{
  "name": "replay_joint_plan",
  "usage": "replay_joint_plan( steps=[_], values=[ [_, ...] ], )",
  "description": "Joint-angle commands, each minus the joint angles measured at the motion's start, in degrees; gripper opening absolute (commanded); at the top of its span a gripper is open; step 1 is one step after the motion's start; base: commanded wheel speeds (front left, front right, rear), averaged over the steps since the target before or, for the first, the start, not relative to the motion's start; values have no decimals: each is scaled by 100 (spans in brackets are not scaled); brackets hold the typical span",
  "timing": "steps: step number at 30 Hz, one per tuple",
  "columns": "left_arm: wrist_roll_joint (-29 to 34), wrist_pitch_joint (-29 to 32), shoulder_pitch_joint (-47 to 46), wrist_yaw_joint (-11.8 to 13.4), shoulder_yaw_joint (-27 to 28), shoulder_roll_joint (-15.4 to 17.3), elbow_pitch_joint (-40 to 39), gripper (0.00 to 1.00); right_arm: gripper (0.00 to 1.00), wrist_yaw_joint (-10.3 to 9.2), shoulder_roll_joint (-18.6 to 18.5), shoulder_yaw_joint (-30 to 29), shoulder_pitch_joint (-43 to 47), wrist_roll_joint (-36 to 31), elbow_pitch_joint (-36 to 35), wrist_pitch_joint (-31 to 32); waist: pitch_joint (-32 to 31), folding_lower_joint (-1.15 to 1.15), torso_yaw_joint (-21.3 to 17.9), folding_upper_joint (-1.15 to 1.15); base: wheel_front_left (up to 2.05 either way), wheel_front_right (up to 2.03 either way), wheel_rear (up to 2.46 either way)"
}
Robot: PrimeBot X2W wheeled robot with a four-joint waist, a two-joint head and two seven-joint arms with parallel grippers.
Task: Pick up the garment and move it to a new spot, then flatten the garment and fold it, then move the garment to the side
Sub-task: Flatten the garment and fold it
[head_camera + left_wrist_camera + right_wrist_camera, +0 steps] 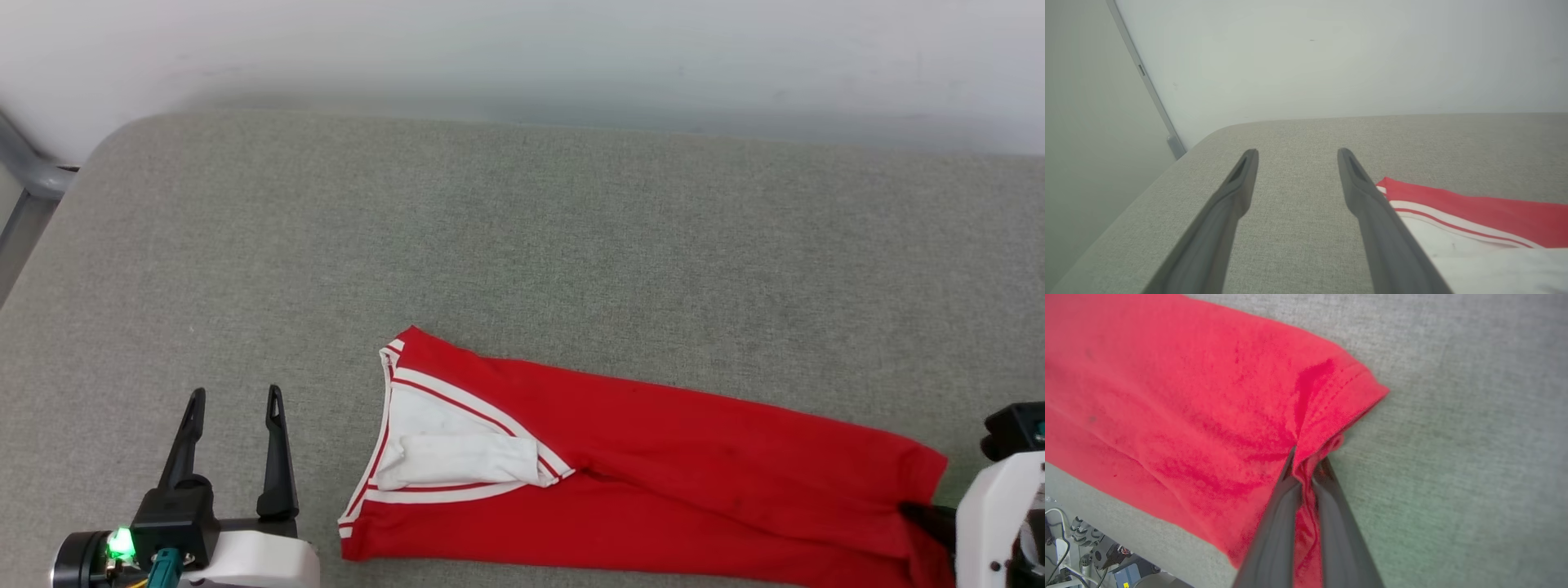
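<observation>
Here, the garment (653, 457) lies on the grey cloth-covered surface (490, 204), toward its near edge. It is folded into a long red band that runs from the middle out to the right. Its neck end points left, where the striped red-and-white trim frames a white panel, and a folded white sleeve (457, 461) lies across that panel. The hem end is at the right.

The right pincer (1308, 457) has its two dark fingers pressed together on a bunched fold of the hem, between the garment's two right corners. Red cloth is squeezed between the fingers, and creases spread out from the grip.

The left pincer (235, 394) sits at the near left, just beside the neck end. Its fingers are spread wide with nothing between them, and they point toward the pale wall (522, 49).
</observation>
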Motion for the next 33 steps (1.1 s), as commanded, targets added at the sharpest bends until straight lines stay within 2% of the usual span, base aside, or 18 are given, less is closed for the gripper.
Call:
replay_joint_plan(
  steps=[1, 10, 14, 17, 20, 25, 29, 33],
  values=[
    [68, -14, 76, -38, 56, -81, 0, 100, 0, -11, -74, -29, 59, 46, 71, -35, -56, 0, -41, 0, 0, 0, 0],
    [455, -14, 279, -406, 366, -440, 61, 100, 0, -10, -525, -740, 124, 34, 426, -266, -209, 0, -124, 0, 0, 0, 0],
    [527, -14, 305, -498, 438, -502, 108, 100, 0, -10, -570, -938, 136, -124, 628, -293, -261, 0, -135, 0, 0, 0, 0],
    [602, -14, 390, -581, 491, -566, 156, 100, 0, -10, -455, -1078, 178, -50, 586, -285, -340, 0, -151, 0, 0, 0, 0],
    [681, -14, 433, -641, 560, -602, 191, 100, 0, -8, -393, -1072, 281, 21, 234, -243, -429, 0, -167, 0, 0, 0, 0],
    [746, -15, 512, -739, 647, -672, 213, 100, 0, -7, -170, -945, 450, 134, -829, -35, -505, 0, -204, 0, 0, 0, 0],
    [795, -15, 455, -825, 699, -729, 220, 100, 0, -7, 112, -646, 425, 209, -1663, 192, -492, 0, -210, 0, 0, 0, 0],
    [851, -15, 371, -899, 712, -779, 224, 100, 0, -7, 317, -238, 186, 95, -2140, 411, -430, 0, -163, 0, 0, 0, 0]
  ],
)
